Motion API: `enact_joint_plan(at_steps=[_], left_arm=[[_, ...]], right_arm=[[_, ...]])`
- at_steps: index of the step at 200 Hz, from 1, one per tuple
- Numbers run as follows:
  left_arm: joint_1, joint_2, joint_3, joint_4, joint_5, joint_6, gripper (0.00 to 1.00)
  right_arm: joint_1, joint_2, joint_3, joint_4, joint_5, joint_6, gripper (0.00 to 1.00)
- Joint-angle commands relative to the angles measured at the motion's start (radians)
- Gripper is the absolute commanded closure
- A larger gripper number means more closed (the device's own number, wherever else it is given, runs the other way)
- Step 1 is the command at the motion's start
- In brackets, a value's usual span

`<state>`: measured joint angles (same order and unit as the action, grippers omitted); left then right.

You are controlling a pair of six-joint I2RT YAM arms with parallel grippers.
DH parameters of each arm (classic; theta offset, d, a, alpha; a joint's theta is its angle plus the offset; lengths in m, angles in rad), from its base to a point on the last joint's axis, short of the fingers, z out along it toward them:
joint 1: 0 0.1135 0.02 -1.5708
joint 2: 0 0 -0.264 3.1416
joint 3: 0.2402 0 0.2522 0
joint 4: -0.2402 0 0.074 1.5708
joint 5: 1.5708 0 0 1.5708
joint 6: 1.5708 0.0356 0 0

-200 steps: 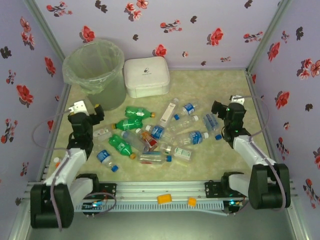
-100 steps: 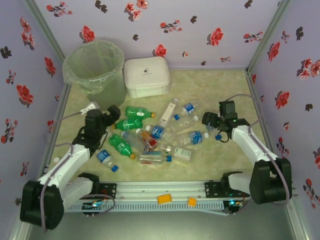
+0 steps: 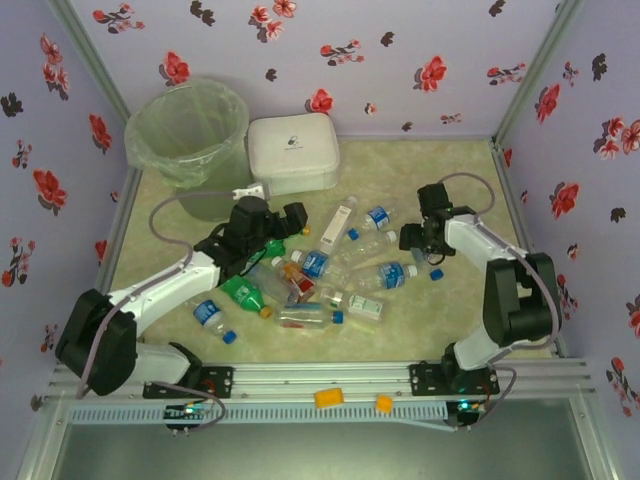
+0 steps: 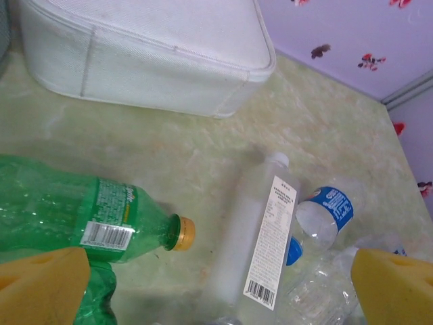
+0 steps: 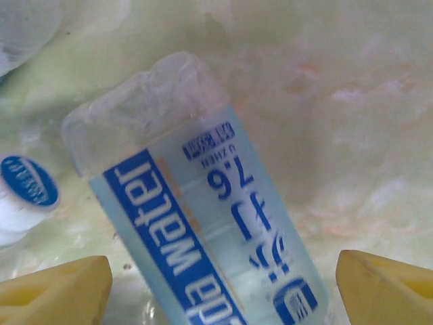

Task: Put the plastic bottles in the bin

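Overhead view: the bin (image 3: 190, 135), a round translucent wastebasket lined with a clear bag, stands upright just left of the white box (image 3: 292, 152). The plastic bottles (image 3: 310, 270) lie scattered on their sides on the tabletop (image 3: 420, 170), in front of the white box and to its right.

The left tool (image 3: 290, 216) hovers just in front of the white box, over the nearest green bottles. In the left wrist view the left tool (image 4: 216, 298) is spread wide, with one yellow pad (image 4: 40, 284) in each lower corner, and it pinches nothing. Between the pads lie a green bottle with an orange cap (image 4: 81, 210), a tall clear bottle with a white label (image 4: 260, 257) and a clear bottle with a blue band (image 4: 325, 213), all in front of the white box (image 4: 142, 47).

The right tool (image 3: 415, 240) is low over the tabletop, well to the right of the white box and in front of it. In the right wrist view the right tool (image 5: 220, 298) is spread, its pads on either side of a clear bottle with a blue water label (image 5: 196, 230) and apart from it. A white cap with a blue emblem (image 5: 28, 179) shows to the left of that bottle.
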<state>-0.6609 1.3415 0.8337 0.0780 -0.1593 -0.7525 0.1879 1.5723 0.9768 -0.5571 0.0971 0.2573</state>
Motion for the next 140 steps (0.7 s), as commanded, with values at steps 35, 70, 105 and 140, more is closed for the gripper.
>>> enact_joint_plan(at_steps=[35,70,105,140], left_arm=[[-0.01,0.026,0.044,-0.08,0.03,0.029,0.0],[-0.01,0.013,0.043,-0.112,0.033,0.043,0.0],[-0.011,0.003,0.039,-0.055,0.063,0.062,0.0],[-0.014,-0.002,0.05,0.004,0.118,0.127,0.0]], right_arm=[[0.004,0.147,0.122,-0.042,0.07,-0.061,0.16],[0.002,0.183,0.144,-0.046,0.05,-0.071,0.29],[0.002,0.112,0.134,-0.043,0.047,-0.064,0.45],[0.002,-0.068,0.12,-0.027,-0.03,-0.003,0.48]])
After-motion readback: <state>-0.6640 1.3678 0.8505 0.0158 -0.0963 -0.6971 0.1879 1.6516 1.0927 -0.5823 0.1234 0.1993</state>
